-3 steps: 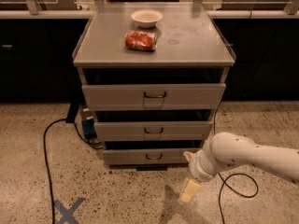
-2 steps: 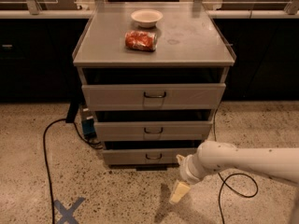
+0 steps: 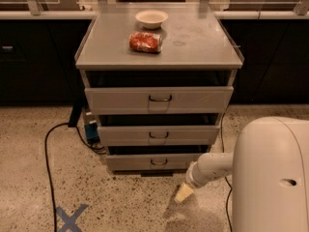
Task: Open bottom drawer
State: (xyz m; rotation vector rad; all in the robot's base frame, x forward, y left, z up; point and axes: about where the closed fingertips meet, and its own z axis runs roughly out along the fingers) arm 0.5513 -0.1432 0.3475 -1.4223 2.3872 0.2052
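Gripper [image 3: 183, 193]: you see it as one cream tip pointing down and to the left, low over the speckled floor [image 3: 120, 204]. Whether it is spread or closed, you cannot tell from this view. It holds nothing you can see.

The tip sits below the bottom drawer [image 3: 145, 163], near its right end but apart from it. It is also clear of the drawer's small dark loop handle [image 3: 158, 162], which lies up and to the left.

Arm [image 3: 212, 167]: a cream tube runs from the gripper up and right into the large cream housing [image 3: 273, 178] that fills your lower right corner.

The bottom drawer is the lowest of three grey fronts in the cabinet [image 3: 203, 47]. Its front stands no farther out than the middle drawer [image 3: 125, 135] above it, with a dark gap between them. The top drawer [image 3: 193, 99] is the tallest and widest.

On the cabinet top you have a pale bowl [image 3: 151, 18] at the back and a red crumpled drink can [image 3: 145, 42] just in front of it.

On the floor to the left, a black cable [image 3: 47, 149] loops, and a blue tape X [image 3: 70, 217] lies near the bottom edge.
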